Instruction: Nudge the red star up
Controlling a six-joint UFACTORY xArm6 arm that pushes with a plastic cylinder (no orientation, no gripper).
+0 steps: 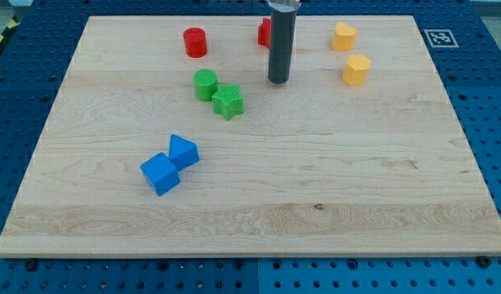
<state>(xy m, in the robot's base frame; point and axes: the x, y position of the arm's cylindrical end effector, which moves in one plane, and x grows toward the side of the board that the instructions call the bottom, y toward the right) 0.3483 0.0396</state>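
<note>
The red star sits at the far edge of the wooden board, a little right of centre, and most of it is hidden behind the dark rod, so only a red sliver shows at the rod's left side and its star shape cannot be confirmed from here. There is no claw on this arm, so nothing is spread, pressed together or pinching; the rod simply ends in my tip, which rests on the board just near of the red star and slightly to its right, apparently not touching it. To the left of the star, well apart, stands a red cylinder. Nearer and left of my tip lie a green cylinder and a green star, the two touching or almost so. On the right, two yellow blocks sit one nearer than the other. Two blue blocks touch in the near left. To do the nudge well, I judge my tip should first shift a touch left so it lines up behind the star's middle, then push straight toward the far edge. The stroke should be short and slow, since the star already lies close to the board's far edge and an off-centre shove would likely spin it sideways.
</note>
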